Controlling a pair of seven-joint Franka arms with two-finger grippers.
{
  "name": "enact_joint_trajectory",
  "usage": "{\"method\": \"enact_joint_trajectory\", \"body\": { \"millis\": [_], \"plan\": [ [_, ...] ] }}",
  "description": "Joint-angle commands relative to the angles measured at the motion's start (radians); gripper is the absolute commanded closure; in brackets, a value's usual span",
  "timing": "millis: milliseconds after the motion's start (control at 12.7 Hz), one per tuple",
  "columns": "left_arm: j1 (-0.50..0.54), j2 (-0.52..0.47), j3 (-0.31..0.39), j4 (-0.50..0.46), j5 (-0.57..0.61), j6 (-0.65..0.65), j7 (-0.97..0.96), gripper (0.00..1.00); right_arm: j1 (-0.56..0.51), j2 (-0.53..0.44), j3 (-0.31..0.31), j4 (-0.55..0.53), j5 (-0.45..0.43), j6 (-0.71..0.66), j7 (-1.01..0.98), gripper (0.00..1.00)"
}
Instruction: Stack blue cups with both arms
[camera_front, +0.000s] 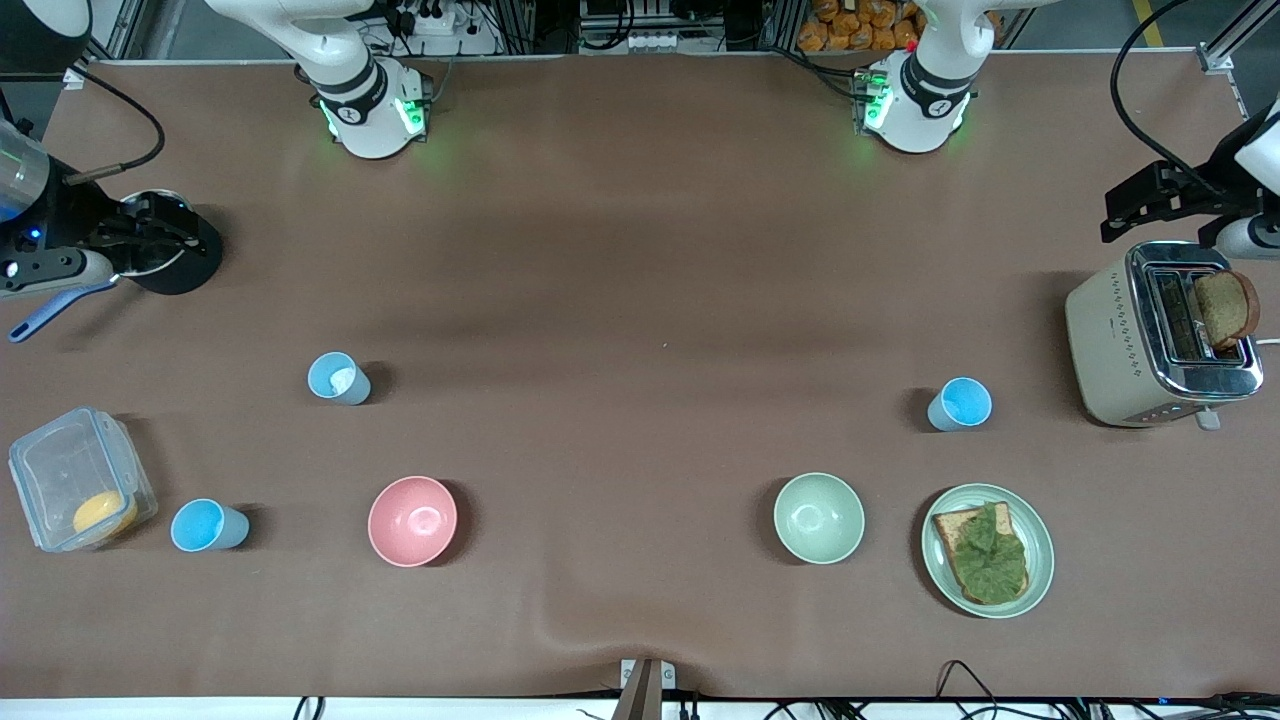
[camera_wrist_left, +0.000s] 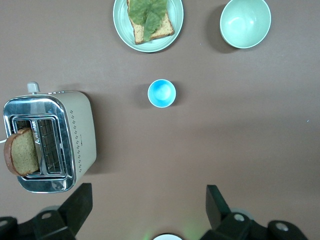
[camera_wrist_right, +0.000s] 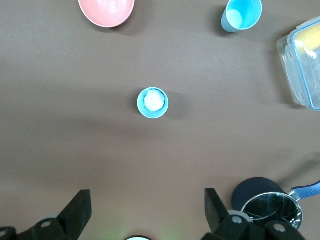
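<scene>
Three light-blue cups stand upright on the brown table. One cup (camera_front: 960, 404) is toward the left arm's end; it shows in the left wrist view (camera_wrist_left: 161, 93). A second cup (camera_front: 338, 379), with something white inside, is toward the right arm's end and shows in the right wrist view (camera_wrist_right: 153, 102). A third cup (camera_front: 208, 526) stands nearer the front camera, beside a clear box, and also shows in the right wrist view (camera_wrist_right: 242, 14). My left gripper (camera_wrist_left: 148, 197) and right gripper (camera_wrist_right: 147, 200) are open and empty, high over bare table near their bases, apart from the cups.
A pink bowl (camera_front: 412, 520) and a pale green bowl (camera_front: 818, 517) sit near the front. A plate with toast and lettuce (camera_front: 987, 550) and a toaster (camera_front: 1160, 335) are at the left arm's end. A clear box (camera_front: 80, 490) and a black pot (camera_front: 165, 250) are at the right arm's end.
</scene>
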Motion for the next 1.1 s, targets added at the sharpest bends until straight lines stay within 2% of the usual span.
{"method": "enact_joint_trajectory", "body": {
  "millis": [0, 1021],
  "plan": [
    [-0.004, 0.006, -0.007, 0.018, 0.039, -0.007, 0.031, 0.0, 0.017, 0.005, -0.01, 0.015, 0.0, -0.01, 0.016, 0.0],
    [0.001, 0.009, -0.005, 0.017, 0.023, -0.009, 0.037, 0.0, 0.021, 0.005, -0.009, 0.015, 0.002, -0.014, 0.016, 0.0]
  ]
}}
